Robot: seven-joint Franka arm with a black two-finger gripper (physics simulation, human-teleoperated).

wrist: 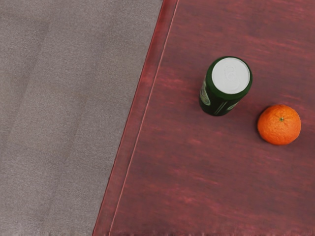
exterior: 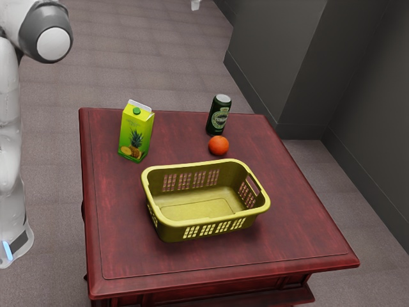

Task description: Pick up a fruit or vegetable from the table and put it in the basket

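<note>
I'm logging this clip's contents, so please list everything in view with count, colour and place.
Round orange citrus fruit: 1, orange, on the table between can and basket
Perforated plastic basket: 1, yellow-green, on the table
Cylindrical metal drink can: 1, dark green with pale top, upright beside the fruit
Pineapple-printed juice carton: 1, green and yellow, upright behind the basket
Square-edged wooden table: 1, dark red, under these
Floor: 1, greyish, around the table
Walls: dark grey, beyond the table
Robot arm: 1, white and grey, exterior view's left

Arm (exterior: 9, 115), one: white, grey-ringed joint (exterior: 46, 33) raised; stands beside the table's (exterior: 91, 224) edge, exterior view's left.
</note>
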